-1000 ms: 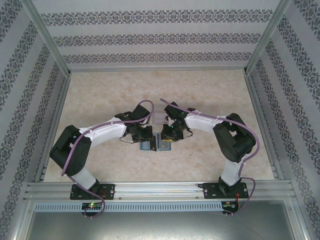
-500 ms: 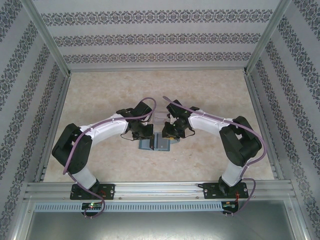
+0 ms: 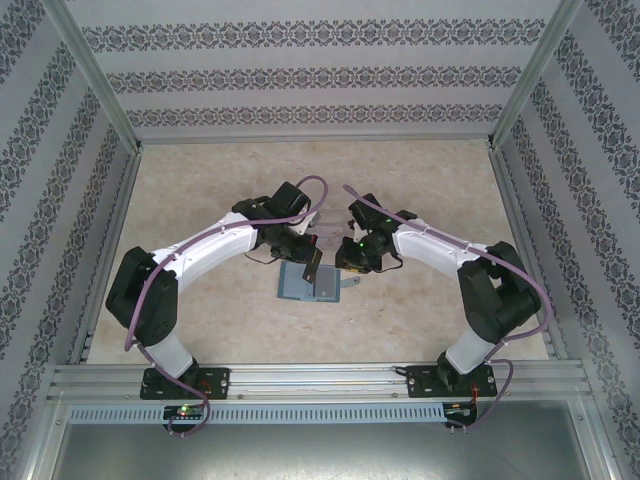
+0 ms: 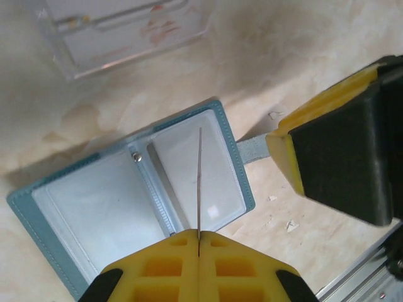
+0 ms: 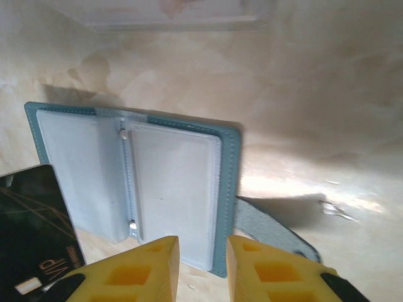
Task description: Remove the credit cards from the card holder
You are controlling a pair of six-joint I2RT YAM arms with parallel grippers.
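Note:
The teal card holder [image 3: 308,284] lies open on the table, its pale inner slots [image 4: 126,201] facing up and its closing tab [image 5: 277,229] sticking out to the right. My left gripper [image 4: 199,238] is shut on a thin credit card [image 4: 199,182], seen edge-on and held above the holder. In the right wrist view that dark card [image 5: 34,233] shows gold lines and lettering. My right gripper [image 5: 200,264] hovers by the holder's far right corner, open by a narrow gap with nothing between its fingers. Both grippers [image 3: 305,258] [image 3: 350,262] hang just behind the holder.
A clear plastic tray [image 4: 119,31] sits on the table just beyond the holder, also visible as the tray [image 3: 322,232] between the two wrists. Metal frame rails [image 3: 300,380] run along the near edge, and patterned walls enclose the marble-look table [image 3: 420,180].
Both arms have drawn back and up from the holder. The left gripper has pulled the dark card away with it, and more of the open holder now shows.

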